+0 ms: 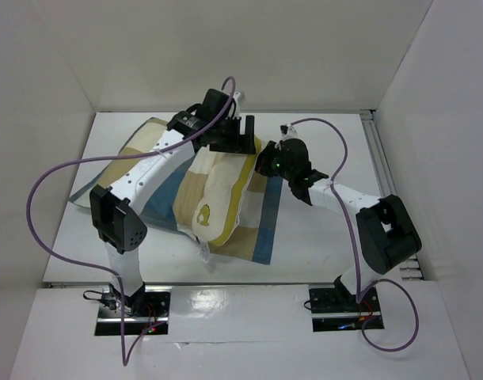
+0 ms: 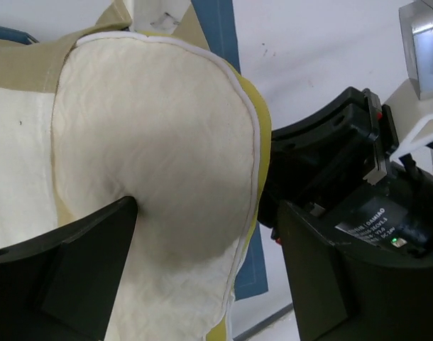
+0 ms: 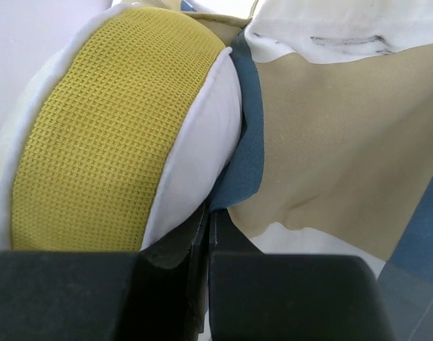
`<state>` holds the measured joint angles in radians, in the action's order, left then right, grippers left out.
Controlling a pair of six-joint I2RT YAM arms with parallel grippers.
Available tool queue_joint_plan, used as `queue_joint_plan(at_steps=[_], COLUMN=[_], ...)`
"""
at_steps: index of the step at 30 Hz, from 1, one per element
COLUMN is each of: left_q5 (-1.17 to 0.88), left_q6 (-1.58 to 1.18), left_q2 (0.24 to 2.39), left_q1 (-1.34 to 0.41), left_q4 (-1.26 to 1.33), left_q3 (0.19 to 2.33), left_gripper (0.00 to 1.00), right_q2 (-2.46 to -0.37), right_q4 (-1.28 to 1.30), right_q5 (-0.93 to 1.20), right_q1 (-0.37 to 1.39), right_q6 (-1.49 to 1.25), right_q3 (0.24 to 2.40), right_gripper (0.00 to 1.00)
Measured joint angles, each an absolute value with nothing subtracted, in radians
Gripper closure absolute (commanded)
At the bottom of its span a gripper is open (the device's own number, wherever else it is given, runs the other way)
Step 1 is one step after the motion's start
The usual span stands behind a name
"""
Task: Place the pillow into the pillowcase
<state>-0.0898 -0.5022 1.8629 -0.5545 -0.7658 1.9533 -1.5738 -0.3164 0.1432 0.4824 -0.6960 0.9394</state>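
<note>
1. Showing the pillow (image 1: 218, 194) sprawled mid-frame in the top view, mostly bare atop the checked pillowcase (image 1: 261, 233) on the white counter (image 1: 321, 237), with only its end toward upper centre at the cover's mouth.
2. Straddling that rounded end with the left jaws spread wide and holding nothing. Clenching the right jaws, bottom centre of the right wrist view, on what looks like the pillowcase's blue hem.
3. Risking a spring-back: with nothing gripping the soft filling, liable to bulge and slide away from the mouth.
4. Risking a lost hem: only a thin pinch, apt to slip if dragged hard over the fat yellow band (image 3: 110, 135).
5. Risking a knock or a false catch: working just beside the other arm's black housing (image 2: 330, 163), right of the left wrist view, and closing there could trap tan cloth together with the pillow.
</note>
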Motion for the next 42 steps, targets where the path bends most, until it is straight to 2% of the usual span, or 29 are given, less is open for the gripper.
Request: queue_joint_plan(at_steps=[3,4,5,6,7,8,12,16,20,23,27,32,37,42], left_q5=[-0.020,0.000,0.021,0.036,0.049,0.056,0.062,0.056,0.050,0.070,0.119,0.191,0.185,0.096], left_q6=[-0.492,-0.490,-0.485,-0.477,-0.471,-0.472,-0.456,-0.482,-0.527,-0.564,-0.617,-0.638,-0.613,-0.572], left_q2=[1.895,1.906,1.917,1.930,1.944,1.956,2.000,1.940,1.817,1.754,1.742,1.840,1.996,2.110], left_q1=[-0.584,-0.590,-0.595,-0.597,-0.599,-0.599,-0.599,-0.608,-0.619,-0.650,-0.745,-0.857,-0.853,-0.805], left_q4=[-0.786,-0.788,-0.789,-0.791,-0.792,-0.795,-0.791,-0.720,-0.667,-0.663,-0.681,-0.751,-0.793,-0.748], left_q3=[1.994,2.008,2.019,2.025,2.028,2.027,1.999,1.819,1.623,1.567,1.599,1.756,1.921,1.971], left_gripper=[0.11,0.15,0.26,0.45,0.94,1.00,1.00,1.00,1.00,1.00,1.00,1.00,1.00,1.00], right_q2=[-1.574,-1.574,-1.574,-1.574,-1.573,-1.572,-1.565,-1.531,-1.460,-1.393,-1.312,-1.282,-1.311,-1.346], right_q4=[-0.302,-0.299,-0.298,-0.294,-0.287,-0.277,-0.212,-0.138,-0.082,-0.067,-0.012,0.101,0.178,0.207], right_q5=[0.140,0.138,0.137,0.136,0.135,0.134,0.129,0.162,0.281,0.394,0.496,0.535,0.487,0.431], right_q1=[0.482,0.482,0.482,0.482,0.482,0.482,0.482,0.475,0.447,0.394,0.285,0.204,0.182,0.167], right_q6=[-0.686,-0.685,-0.683,-0.681,-0.678,-0.671,-0.653,-0.641,-0.637,-0.644,-0.649,-0.615,-0.567,-0.551], right_q3=[0.939,0.939,0.939,0.939,0.939,0.939,0.939,0.913,0.869,0.839,0.829,0.868,0.940,0.961], right_gripper=[1.00,1.00,1.00,1.00,1.00,1.00,1.00,1.00,1.00,1.00,1.00,1.00,1.00,1.00])
